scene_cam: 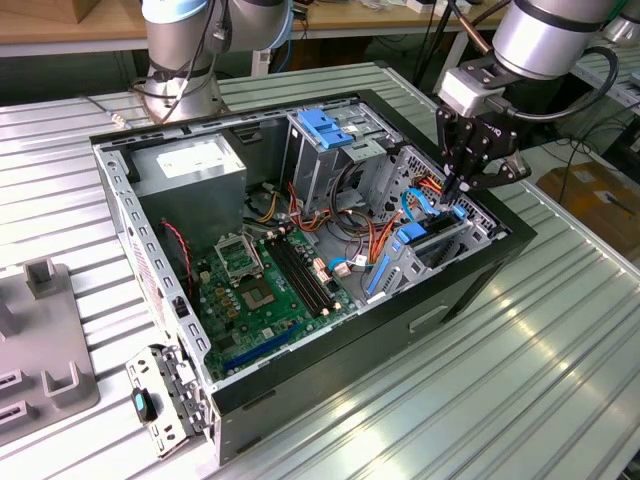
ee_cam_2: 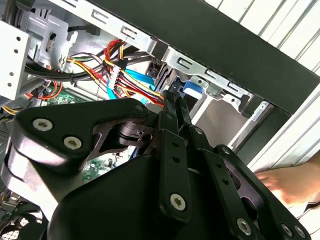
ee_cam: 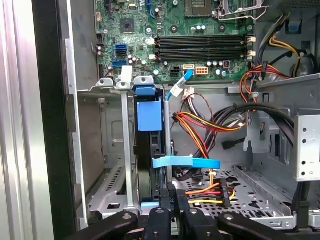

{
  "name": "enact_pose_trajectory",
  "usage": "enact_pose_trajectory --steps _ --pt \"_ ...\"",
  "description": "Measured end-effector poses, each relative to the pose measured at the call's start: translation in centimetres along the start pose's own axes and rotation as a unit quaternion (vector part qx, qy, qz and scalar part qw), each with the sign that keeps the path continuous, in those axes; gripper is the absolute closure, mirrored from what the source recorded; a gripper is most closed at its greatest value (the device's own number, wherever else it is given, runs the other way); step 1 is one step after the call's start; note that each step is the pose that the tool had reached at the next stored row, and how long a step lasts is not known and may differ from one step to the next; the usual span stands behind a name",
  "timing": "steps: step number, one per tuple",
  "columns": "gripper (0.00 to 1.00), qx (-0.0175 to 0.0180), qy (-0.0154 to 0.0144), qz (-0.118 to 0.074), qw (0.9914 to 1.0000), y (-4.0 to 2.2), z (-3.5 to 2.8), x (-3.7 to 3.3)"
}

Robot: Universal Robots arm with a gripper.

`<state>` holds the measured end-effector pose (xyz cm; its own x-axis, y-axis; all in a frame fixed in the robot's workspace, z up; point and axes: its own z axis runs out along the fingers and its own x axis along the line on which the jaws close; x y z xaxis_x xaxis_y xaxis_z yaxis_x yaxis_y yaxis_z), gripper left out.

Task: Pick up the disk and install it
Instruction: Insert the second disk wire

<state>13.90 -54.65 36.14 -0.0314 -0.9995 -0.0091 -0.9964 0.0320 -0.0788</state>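
The disk stands on edge in the metal drive bay at the front corner of the open computer case. Its blue plastic rail faces up between the bay walls. In the exterior view the disk's blue rail shows in the bay at the case's right end. My gripper hangs just above that bay. Its black fingers are pressed together right over the disk's near end, with something thin between them. In the second wrist view the nearly shut fingertips point at the blue rail.
Bundles of red, yellow and orange cables and a blue data cable lie beside the bay. The motherboard, a grey power-supply box and a tall cage with a blue top fill the case. A person's hand rests outside the case.
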Motion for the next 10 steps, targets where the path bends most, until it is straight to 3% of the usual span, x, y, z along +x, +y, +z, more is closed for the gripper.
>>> enact_pose_trajectory --steps 10 --pt "0.84 0.0000 -0.0001 0.000 1.00000 0.27 -0.02 0.03"
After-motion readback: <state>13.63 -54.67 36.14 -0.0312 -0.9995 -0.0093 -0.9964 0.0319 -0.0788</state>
